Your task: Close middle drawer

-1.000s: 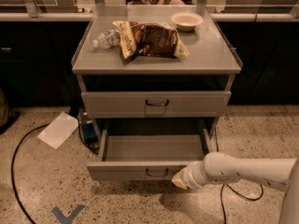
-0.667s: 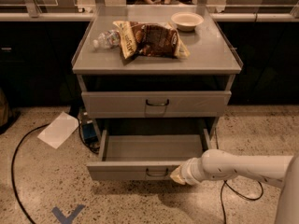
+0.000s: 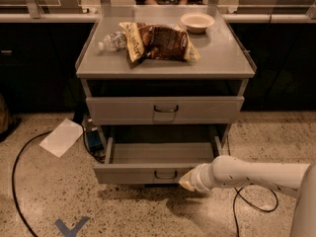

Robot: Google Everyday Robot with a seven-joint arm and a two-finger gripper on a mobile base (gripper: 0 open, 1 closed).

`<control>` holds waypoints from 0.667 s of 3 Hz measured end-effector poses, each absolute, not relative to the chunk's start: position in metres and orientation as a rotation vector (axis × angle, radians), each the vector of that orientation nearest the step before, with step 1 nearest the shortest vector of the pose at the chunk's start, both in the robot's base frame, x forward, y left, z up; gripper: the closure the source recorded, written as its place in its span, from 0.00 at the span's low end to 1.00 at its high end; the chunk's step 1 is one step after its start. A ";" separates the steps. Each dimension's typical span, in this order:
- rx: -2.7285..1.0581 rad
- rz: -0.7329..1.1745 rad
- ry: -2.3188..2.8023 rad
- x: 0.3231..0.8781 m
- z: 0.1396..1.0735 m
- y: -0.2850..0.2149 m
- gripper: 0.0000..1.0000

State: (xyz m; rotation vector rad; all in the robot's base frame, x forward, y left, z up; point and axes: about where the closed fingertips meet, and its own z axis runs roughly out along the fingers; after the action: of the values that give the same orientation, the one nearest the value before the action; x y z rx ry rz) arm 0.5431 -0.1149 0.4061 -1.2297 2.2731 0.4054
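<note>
The middle drawer (image 3: 128, 174) is pulled out of the grey cabinet, with its empty inside showing. Its low flat front panel has a small dark wire handle (image 3: 165, 174) at the centre. My gripper (image 3: 185, 181) is on the end of the white arm that reaches in from the right. It is at the drawer's front panel, just right of the handle and near the lower edge. It looks to be touching the panel.
Above is a taller-fronted closed drawer (image 3: 165, 110). The cabinet top (image 3: 222, 58) holds a brown snack bag (image 3: 158, 41), a plastic bottle (image 3: 112, 41) and a bowl (image 3: 197, 21). On the floor are a paper sheet (image 3: 61, 137), a black cable (image 3: 19, 167) and a blue tape mark (image 3: 71, 226).
My gripper has moved a little left and up, closer against the drawer's front panel. The drawer has been pushed in a little but is still open.
</note>
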 end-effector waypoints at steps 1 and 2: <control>-1.218 0.387 2.260 0.557 0.403 -0.114 1.00; -1.162 0.366 2.240 0.601 0.391 -0.116 1.00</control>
State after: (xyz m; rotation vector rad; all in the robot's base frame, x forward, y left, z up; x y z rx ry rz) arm 0.6005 -0.1160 0.3906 -1.1618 2.2397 0.3659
